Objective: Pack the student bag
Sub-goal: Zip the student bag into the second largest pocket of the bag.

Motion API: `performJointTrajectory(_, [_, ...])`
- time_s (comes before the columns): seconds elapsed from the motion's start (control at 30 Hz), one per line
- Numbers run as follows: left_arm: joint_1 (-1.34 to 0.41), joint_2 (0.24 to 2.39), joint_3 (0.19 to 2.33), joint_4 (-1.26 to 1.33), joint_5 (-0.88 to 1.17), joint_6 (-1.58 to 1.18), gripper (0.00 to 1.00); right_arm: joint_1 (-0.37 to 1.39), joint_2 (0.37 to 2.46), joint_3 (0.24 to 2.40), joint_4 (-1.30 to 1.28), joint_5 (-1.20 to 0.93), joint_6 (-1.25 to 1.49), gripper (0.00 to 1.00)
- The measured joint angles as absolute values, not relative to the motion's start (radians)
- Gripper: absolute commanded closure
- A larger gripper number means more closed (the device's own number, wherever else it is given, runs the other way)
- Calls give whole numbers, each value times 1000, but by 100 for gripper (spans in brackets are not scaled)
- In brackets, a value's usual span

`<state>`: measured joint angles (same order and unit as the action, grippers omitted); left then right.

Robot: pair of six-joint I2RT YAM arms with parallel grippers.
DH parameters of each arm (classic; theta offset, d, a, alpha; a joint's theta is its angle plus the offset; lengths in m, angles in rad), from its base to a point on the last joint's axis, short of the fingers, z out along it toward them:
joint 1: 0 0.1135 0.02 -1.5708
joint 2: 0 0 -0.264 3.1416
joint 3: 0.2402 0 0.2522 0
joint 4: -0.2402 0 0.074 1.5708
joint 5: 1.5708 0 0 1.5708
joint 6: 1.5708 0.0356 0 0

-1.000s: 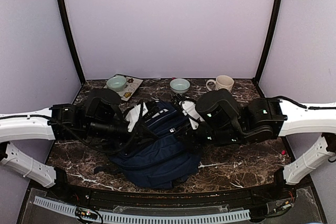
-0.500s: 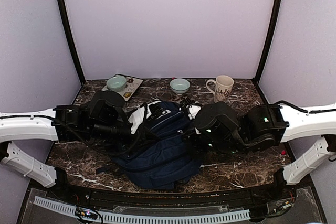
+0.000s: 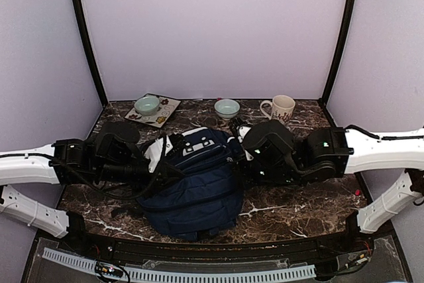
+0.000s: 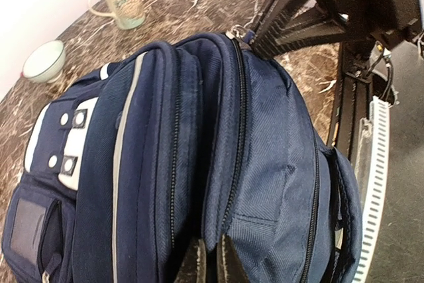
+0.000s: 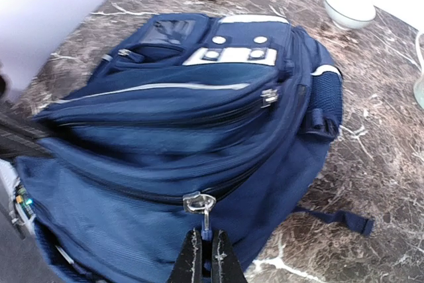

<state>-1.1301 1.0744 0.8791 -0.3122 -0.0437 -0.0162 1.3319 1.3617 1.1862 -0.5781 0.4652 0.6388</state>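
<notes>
Pincers: left gripper (image 4: 211, 258), jaws drawn narrow on a fold of navy cloth beside a zip seam of the student bag (image 3: 197, 190); whether a zip tab lies between the tips cannot be told, the bottom edge of the left wrist view cutting them off. Right gripper (image 5: 205, 254), jaws pinched shut on the small blue tab hanging from the metal zip pull (image 5: 199, 203). From above, the left fingertips show against the navy bag; the right ones are hidden under the black wrist housing. The bag lies flat at the middle of the marble table (image 3: 291, 207), between the two arms, white studded patch (image 5: 232, 54) toward the far side; its near end is cut off in both wrist views and its inside is not visible. Far edge, left to right: tray (image 3: 170, 106) carrying a pale green bowl (image 3: 147, 105), its small items too fine to name; a second bowl (image 3: 227, 107); a cream mug (image 3: 283, 105), well apart from the bag
</notes>
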Motion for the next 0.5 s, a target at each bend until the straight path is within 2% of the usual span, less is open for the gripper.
performJointTrajectory(0.33, [-1118, 1004, 829, -393, -148, -20, 100, 1225, 1454, 1214, -536, 319, 570, 100])
performJointTrajectory(0.4, [-1118, 1002, 829, -409, -155, -19, 92, 1222, 1454, 1214, -515, 261, 543, 100])
performJointTrajectory(0.5, [-1117, 1010, 842, -449, -158, -9, 68, 1230, 1457, 1221, -504, 202, 509, 100])
